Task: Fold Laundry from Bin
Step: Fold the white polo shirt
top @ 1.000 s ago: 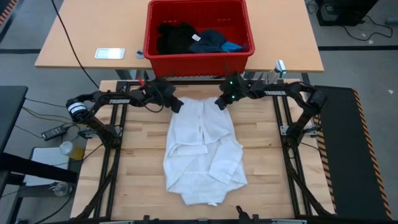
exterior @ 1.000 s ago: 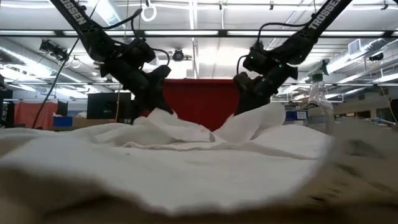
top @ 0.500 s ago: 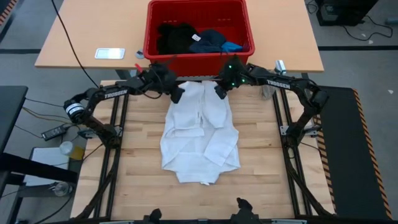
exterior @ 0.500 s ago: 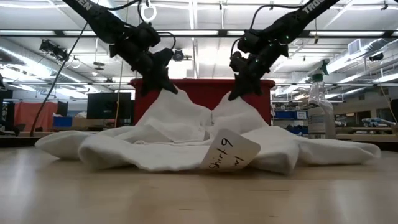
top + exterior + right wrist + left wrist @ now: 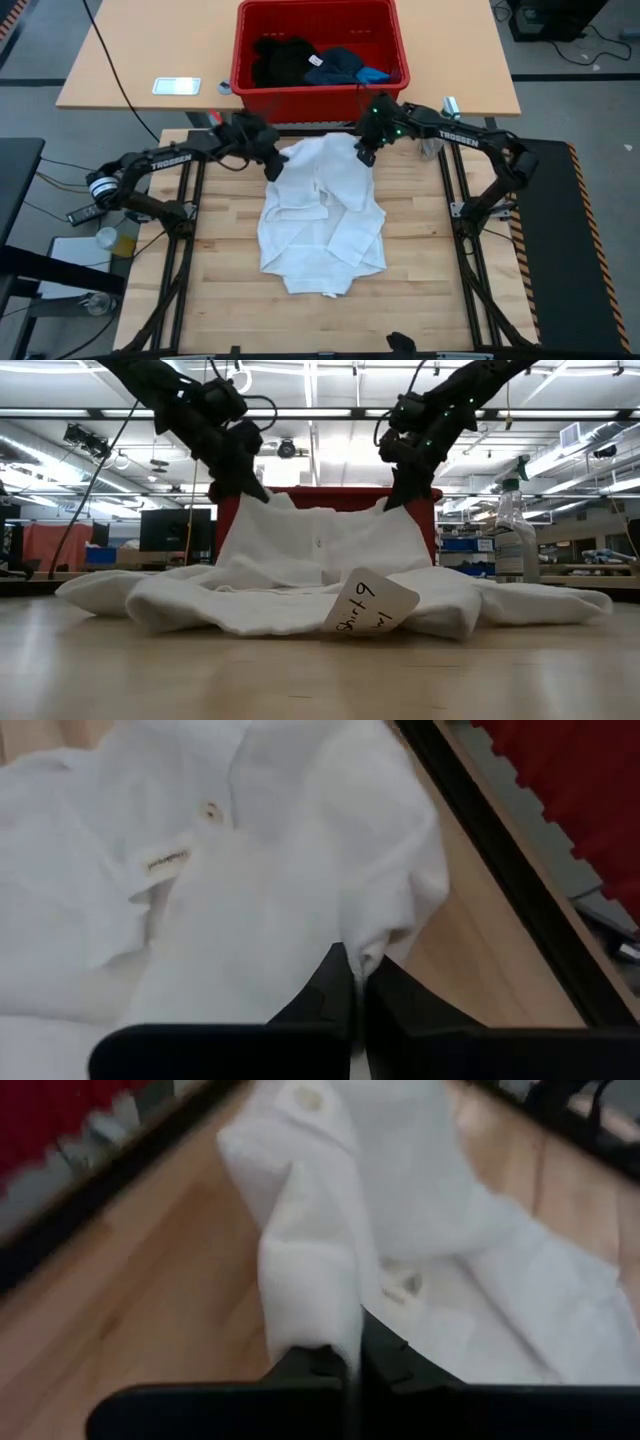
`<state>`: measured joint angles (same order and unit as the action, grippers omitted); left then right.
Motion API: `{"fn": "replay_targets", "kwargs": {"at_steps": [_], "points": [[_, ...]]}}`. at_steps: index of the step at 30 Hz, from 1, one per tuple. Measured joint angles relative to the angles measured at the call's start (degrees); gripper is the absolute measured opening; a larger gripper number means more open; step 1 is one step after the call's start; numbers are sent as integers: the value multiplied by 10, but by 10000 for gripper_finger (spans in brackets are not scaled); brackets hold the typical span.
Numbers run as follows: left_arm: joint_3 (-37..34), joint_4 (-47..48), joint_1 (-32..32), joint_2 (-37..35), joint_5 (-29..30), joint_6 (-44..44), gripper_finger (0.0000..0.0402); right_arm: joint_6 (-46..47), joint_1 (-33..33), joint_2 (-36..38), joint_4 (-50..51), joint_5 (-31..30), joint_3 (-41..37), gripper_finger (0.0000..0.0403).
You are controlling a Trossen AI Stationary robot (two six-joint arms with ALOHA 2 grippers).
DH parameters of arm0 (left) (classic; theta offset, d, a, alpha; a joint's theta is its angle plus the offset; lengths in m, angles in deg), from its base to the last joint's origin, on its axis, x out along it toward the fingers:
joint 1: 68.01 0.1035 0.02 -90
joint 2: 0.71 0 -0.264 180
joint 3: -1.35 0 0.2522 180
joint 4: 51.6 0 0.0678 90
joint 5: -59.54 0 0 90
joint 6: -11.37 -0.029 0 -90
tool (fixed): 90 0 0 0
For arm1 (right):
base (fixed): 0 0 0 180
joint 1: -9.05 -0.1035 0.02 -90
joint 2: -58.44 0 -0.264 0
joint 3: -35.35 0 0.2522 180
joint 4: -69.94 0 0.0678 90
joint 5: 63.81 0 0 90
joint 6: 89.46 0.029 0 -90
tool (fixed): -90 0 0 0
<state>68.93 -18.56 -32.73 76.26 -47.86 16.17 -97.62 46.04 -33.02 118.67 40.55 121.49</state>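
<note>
**Two dark arms, white lettering**

Both arms matte black, slim tube links w/ chunky joint housings. White "TROSSEN" on the forearm links. Left arm [image 5: 150,165] has a white ring near its base joint; right arm [image 5: 470,140] shows a green LED near the wrist. Black cables loop along links. Fingers [image 5: 345,990] flat, dark, blade-like.

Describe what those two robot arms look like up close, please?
Both arms are slim, black and jointed, with white TROSSEN lettering along a link. The left arm has a white band near its base. The right arm shows a small green light by the wrist. Each ends in two flat, dark fingers.
</note>
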Motion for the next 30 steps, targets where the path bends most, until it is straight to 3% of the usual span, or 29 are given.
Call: {"fn": "replay_targets", "kwargs": {"at_steps": [9, 17, 22, 30], "points": [[-1, 16, -44, -8, 2, -4, 1, -62, -37, 52, 56, -16, 0, 13], [-2, 25, -86, -28, 15, -6, 2, -65, -103, 61, 77, -46, 0, 13], [-5, 14, -124, -56, 61, -15, 2, -68, -151, 61, 76, -88, 0, 13], [-67, -69, -228, -93, 143, 8, 2, -20, -222, 82, 27, -101, -46, 13]]}}
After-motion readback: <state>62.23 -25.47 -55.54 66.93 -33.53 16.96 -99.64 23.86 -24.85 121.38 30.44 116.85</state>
